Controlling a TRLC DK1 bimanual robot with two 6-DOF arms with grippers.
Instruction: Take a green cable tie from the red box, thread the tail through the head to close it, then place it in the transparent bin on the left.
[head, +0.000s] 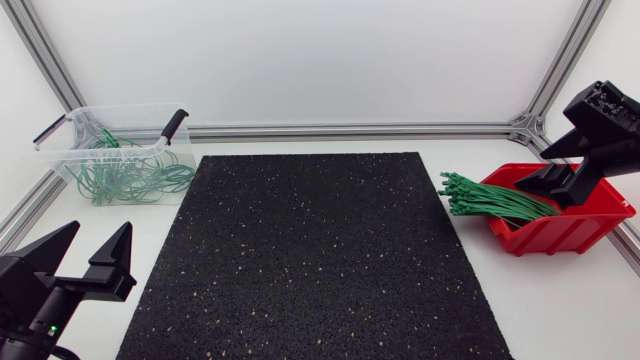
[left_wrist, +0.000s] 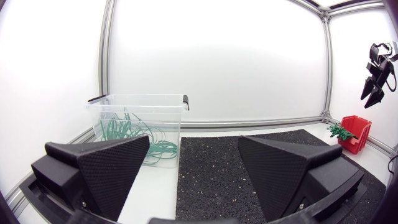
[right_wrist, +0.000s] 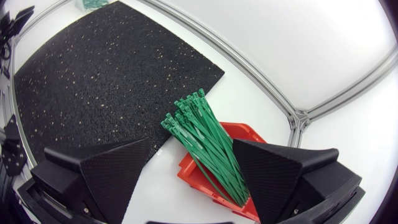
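Black mat (head: 310, 250); looped ties (head: 135, 178) in the clear bin (head: 130, 108), straight ties (head: 495, 200) in the red box (head: 572, 232). My right gripper (right_wrist: 194, 149) hangs above them, left gripper (left_wrist: 193, 140) parked, both jaws spread; pick, thread, drop remain.

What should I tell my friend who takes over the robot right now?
Left gripper: open, empty, beside the black mat.
Right gripper: open, empty, over the red box.
Green cable ties: a bundle sticks out of the red box. Looped ties already lie in the transparent bin.
This round: nothing picked yet.
Left to do: grab one tie, thread it, bin it.
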